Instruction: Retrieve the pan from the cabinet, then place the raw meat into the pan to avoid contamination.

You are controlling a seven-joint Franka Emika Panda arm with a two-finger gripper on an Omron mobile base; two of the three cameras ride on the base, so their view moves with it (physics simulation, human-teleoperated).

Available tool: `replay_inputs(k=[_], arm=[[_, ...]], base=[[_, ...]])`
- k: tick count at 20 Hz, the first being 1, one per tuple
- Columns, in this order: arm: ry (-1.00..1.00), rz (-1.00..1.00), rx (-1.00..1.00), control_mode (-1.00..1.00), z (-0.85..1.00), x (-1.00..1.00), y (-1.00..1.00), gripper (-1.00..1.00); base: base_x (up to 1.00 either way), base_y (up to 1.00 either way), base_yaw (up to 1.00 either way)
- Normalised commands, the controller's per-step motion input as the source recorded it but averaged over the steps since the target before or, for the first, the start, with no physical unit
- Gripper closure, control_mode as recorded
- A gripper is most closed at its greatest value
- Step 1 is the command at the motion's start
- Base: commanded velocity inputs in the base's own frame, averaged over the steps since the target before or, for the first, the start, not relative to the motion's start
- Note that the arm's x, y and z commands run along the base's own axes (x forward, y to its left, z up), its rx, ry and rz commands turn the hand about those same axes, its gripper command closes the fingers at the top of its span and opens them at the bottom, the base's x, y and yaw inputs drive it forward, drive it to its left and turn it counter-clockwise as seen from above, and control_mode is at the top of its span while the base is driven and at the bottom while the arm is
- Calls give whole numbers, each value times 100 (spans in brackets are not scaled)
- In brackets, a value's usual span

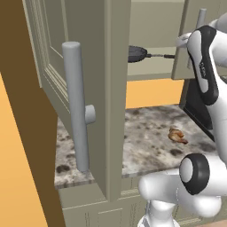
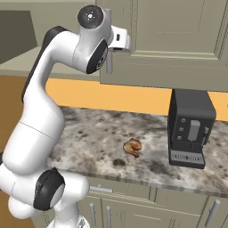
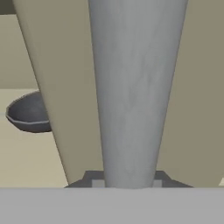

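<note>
The cabinet [image 1: 113, 88] is beige-grey, its bar handle [image 1: 75, 106] plain mid grey (the same grey runs up the hand view). The pan [image 1: 136, 53] on its pale shelf is dark grey-black. The raw meat [image 2: 132, 147] is brownish-orange with pale patches, on a countertop [image 2: 93, 138] speckled grey, cream and black. The wall [image 1: 153, 93] is orange, the coffee machine [image 2: 190, 129] black.

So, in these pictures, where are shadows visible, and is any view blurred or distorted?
Left base view: soft dark patch on the countertop beside the raw meat; the near cabinet door looms oversized. Right base view: sharp, evenly lit. Hand view: the bar handle looks stretched and soft; the pan is slightly blurred.
</note>
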Motion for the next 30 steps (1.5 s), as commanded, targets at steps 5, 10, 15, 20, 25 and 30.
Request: replay_inputs(k=[5, 10, 15, 20, 25, 30], arm=[[-2, -2, 0, -100, -6, -63, -61, 100], [-1, 0, 3, -100, 2, -79, -85, 100], [-2, 0, 1, -100, 2, -78, -99, 100], [0, 0, 1, -100, 7, -86, -97, 100], [-3, 0, 7, -100, 9, -94, -79, 100], [-4, 0, 14, -100, 23, -97, -71, 100]], base=[[0, 0, 0], [0, 0, 0], [0, 0, 0], [0, 0, 0], [0, 0, 0], [0, 0, 0]])
